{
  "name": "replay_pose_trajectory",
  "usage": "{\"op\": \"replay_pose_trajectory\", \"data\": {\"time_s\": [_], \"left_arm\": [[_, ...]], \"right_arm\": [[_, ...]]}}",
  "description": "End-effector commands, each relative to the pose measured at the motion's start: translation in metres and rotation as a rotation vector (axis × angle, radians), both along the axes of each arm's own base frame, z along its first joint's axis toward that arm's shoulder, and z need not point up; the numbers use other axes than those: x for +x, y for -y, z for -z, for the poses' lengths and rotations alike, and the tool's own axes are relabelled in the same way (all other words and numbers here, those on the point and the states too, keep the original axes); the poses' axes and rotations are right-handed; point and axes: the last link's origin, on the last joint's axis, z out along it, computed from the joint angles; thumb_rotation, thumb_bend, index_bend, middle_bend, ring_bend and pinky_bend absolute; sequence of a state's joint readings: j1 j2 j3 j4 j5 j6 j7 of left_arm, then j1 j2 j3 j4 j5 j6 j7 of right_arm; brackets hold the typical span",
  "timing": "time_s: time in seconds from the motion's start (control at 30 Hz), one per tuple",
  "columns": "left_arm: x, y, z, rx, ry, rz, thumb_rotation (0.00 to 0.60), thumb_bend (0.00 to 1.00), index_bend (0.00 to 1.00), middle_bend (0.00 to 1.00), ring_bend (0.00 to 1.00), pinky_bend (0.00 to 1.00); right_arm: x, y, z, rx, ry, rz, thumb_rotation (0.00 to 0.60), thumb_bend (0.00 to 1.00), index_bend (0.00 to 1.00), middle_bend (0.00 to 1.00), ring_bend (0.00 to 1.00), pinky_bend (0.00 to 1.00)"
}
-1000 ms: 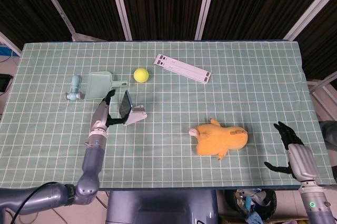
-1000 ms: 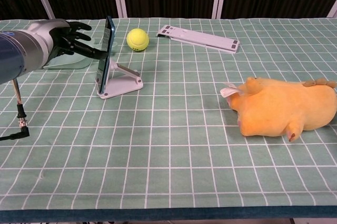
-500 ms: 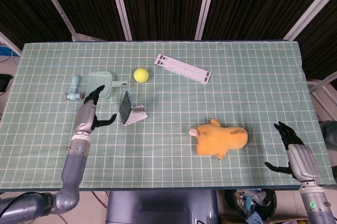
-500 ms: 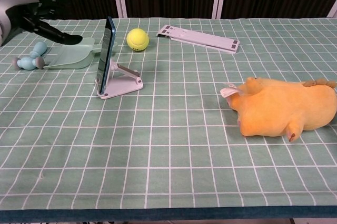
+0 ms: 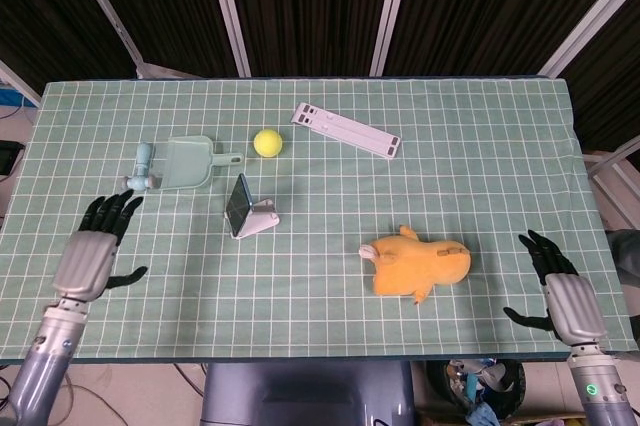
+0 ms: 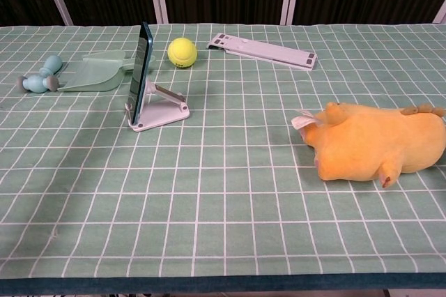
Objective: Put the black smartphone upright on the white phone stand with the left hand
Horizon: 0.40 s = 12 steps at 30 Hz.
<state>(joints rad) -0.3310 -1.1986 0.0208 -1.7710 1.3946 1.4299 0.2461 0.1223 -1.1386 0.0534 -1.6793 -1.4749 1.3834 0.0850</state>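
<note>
Green gridded tablecloth (image 5: 330, 246) fills the whole scene, dark slatted wall behind it. And the left hand (image 5: 95, 251) is away! A second ago its fingers were right up against the phone; now it has swung back to the near left edge of the table, fingers apart, holding nothing. The right hand (image 5: 560, 291) waits at the near right edge, fingers spread too, also empty. Biggest bystander, the orange plush toy (image 6: 376, 143), lies untouched. Now the prize: the black smartphone (image 6: 140, 67) stands on edge, leaning back in the white phone stand (image 6: 162, 107), nobody touching it. It holds by itself, so that looks like job done.
</note>
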Motion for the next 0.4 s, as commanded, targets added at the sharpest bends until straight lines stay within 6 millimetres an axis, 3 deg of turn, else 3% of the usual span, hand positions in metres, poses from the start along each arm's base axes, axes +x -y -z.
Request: {"op": "replay_pose_trajectory", "data": {"time_s": [0.03, 0.13, 0.4], "left_arm": [[-0.032, 0.029, -0.016, 0.030, -0.088, -0.016, 0.600, 0.07, 0.00, 0.00, 0.00, 0.00], [-0.048, 0.045, -0.022, 0.040, -0.115, -0.036, 0.600, 0.06, 0.00, 0.00, 0.00, 0.00], [-0.055, 0.048, -0.025, 0.047, -0.081, -0.046, 0.600, 0.06, 0.00, 0.00, 0.00, 0.00]], "right_arm": [[0.002, 0.000, 0.001, -0.005, -0.003, -0.001, 0.600, 0.16, 0.00, 0.00, 0.00, 0.19], [0.003, 0.000, 0.003, -0.003, -0.002, -0.004, 0.600, 0.16, 0.00, 0.00, 0.00, 0.19], [0.005, -0.003, 0.004, 0.006, -0.004, -0.010, 0.600, 0.16, 0.00, 0.00, 0.00, 0.19]]}}
